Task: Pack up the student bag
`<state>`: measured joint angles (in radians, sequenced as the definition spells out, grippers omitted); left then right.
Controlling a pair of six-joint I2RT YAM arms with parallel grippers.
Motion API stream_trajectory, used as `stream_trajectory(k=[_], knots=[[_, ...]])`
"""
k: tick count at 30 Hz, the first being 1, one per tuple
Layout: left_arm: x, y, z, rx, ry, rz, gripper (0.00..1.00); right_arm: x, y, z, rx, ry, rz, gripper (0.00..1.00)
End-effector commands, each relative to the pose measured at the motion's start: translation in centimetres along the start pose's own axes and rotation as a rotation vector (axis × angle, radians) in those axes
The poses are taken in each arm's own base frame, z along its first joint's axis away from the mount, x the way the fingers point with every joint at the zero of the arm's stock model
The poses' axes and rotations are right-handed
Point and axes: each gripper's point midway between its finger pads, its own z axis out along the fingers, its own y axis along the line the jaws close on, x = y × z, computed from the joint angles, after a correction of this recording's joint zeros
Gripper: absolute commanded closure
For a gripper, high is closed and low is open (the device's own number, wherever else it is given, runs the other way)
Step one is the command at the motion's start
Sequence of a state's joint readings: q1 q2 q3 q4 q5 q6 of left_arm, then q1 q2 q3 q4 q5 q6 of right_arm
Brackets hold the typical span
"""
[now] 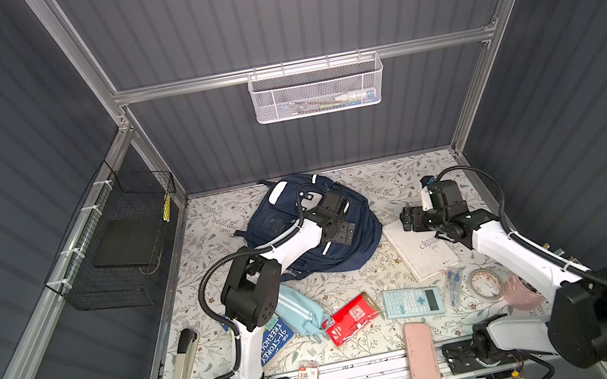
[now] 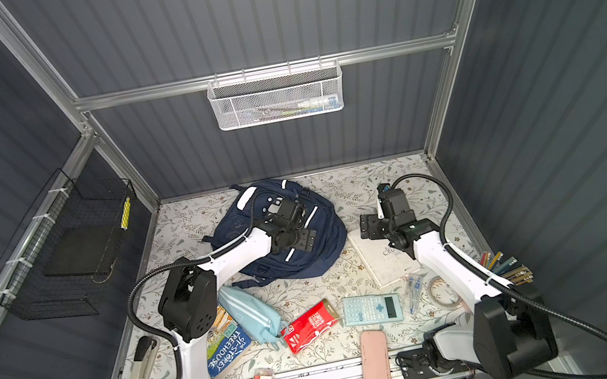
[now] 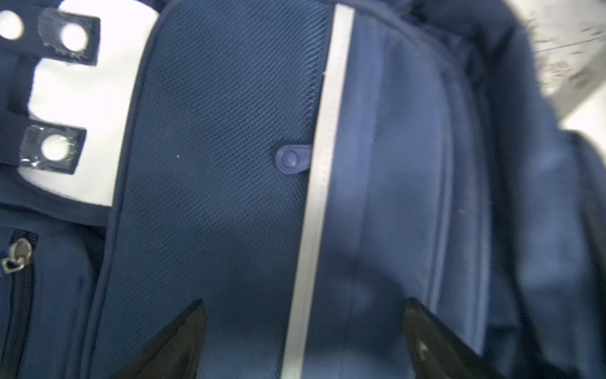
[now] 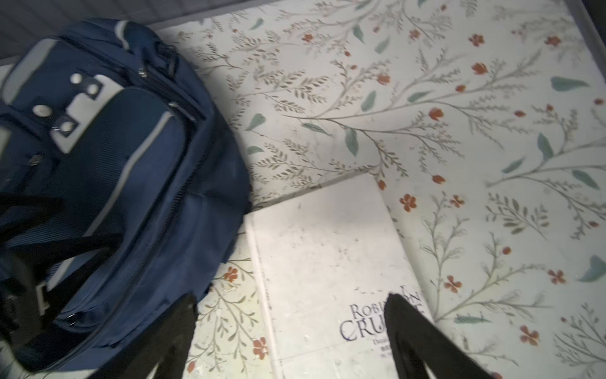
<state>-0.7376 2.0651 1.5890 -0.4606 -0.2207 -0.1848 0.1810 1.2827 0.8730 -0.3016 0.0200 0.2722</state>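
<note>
My left gripper (image 3: 305,302) spread, empty, over bag (image 3: 213,197); small blue tab (image 3: 292,159) ahead of it shows only in left wrist view. My right gripper (image 4: 292,297) released, above white book (image 4: 321,246) beside bag.

My left arm (image 1: 294,242) reaches forward from its base, wrist pitched down; the left gripper (image 3: 305,341) has its jaws spread wide, with nothing between them. My right arm (image 1: 501,244) stretches forward and inward (elbow raised toward the camera); the right gripper (image 4: 295,338) likewise gapes, holding nothing.
</note>
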Motion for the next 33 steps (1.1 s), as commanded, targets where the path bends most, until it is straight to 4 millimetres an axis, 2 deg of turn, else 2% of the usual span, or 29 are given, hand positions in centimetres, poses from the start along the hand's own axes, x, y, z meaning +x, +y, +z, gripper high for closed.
stream_trajectory(k=[1, 4, 5, 10, 13, 15, 18, 20, 21, 23, 25, 29, 31, 33], knots=[[-0.5, -0.1, -0.6, -0.048, -0.006, -0.015, 0.06, 1.5, -2.3, 0.9, 0.080, 0.075, 0.044, 0.07], [-1.7, -0.5, -1.8, -0.036, -0.050, -0.059, 0.08, 2.4, -5.3, 2.8, 0.124, 0.156, 0.118, 0.08], [-1.7, -0.3, -1.5, -0.048, -0.046, -0.067, 0.10, 2.7, -6.1, 3.4, 0.135, 0.177, 0.133, 0.08], [-0.1, -1.9, 1.5, -0.009, 0.042, -0.012, 0.10, 4.2, -7.5, 4.2, 0.168, 0.250, 0.144, 0.09], [-0.1, -2.7, 1.8, 0.022, 0.024, -0.018, 0.05, 4.8, -8.2, 4.3, 0.189, 0.278, 0.154, 0.09], [-0.6, -2.5, 1.0, 0.006, 0.004, -0.044, 0.05, 5.2, -8.9, 4.5, 0.200, 0.300, 0.163, 0.09], [-2.9, -2.9, -3.0, 0.004, -0.079, -0.104, 0.08, 5.6, -9.6, 4.7, 0.207, 0.329, 0.188, 0.09], [-5.2, -4.8, -7.3, 0.053, -0.181, -0.117, 0.13, 5.9, -10.0, 4.9, 0.201, 0.342, 0.214, 0.09], [-5.9, -5.9, -8.8, 0.086, -0.214, -0.121, 0.17, 6.0, -9.9, 5.1, 0.183, 0.351, 0.228, 0.09], [-6.4, -9.8, -10.6, 0.251, -0.227, -0.160, 0.22, 6.2, -9.4, 5.2, 0.141, 0.365, 0.248, 0.09], [-5.8, -13.3, -10.3, 0.439, -0.184, -0.218, 0.26, 6.3, -9.2, 5.3, 0.127, 0.370, 0.250, 0.09], [-3.6, -18.0, -7.6, 0.585, -0.086, -0.295, 0.27, 6.8, -9.2, 5.5, 0.107, 0.398, 0.260, 0.09], [-2.1, -19.6, -6.0, 0.587, -0.040, -0.309, 0.26, 7.1, -9.3, 5.7, 0.103, 0.414, 0.267, 0.10], [-0.9, -20.0, -4.5, 0.532, -0.018, -0.311, 0.26, 7.2, -9.5, 5.8, 0.103, 0.415, 0.275, 0.10]])
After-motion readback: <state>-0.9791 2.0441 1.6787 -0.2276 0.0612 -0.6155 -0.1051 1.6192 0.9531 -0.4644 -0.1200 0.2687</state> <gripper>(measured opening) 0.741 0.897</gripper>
